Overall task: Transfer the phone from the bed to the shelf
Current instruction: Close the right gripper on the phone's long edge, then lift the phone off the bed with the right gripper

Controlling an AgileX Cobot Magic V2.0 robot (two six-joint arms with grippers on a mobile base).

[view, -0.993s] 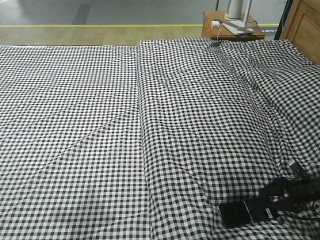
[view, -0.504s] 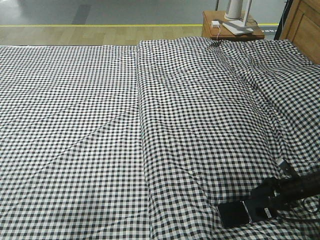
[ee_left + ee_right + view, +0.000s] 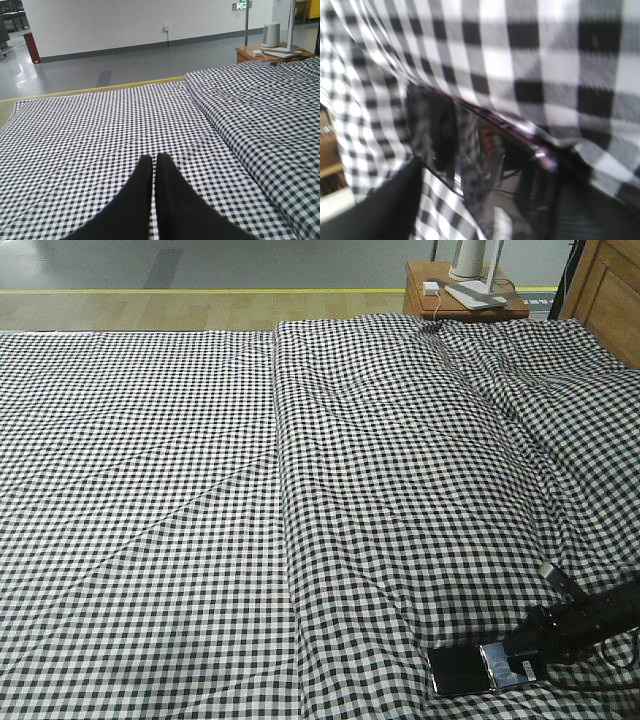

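Phone at the near right corner of the bed, glossy face up, its right end between the fingers of my right hand, which is closed on it; a pale patch by that end could be a label or glare, and I can read nothing on it; the arm behind is cut off by the frame edge. From the right wrist the phone is a blur of dark glass with a pinkish rim, checked cloth above it, a dark finger at the lower left. My left hand hangs over the bed's other half, fingers pressed together, empty. A green wall sign is too small to read; the side table carries a white cylinder, seen from the front with its load cropped.
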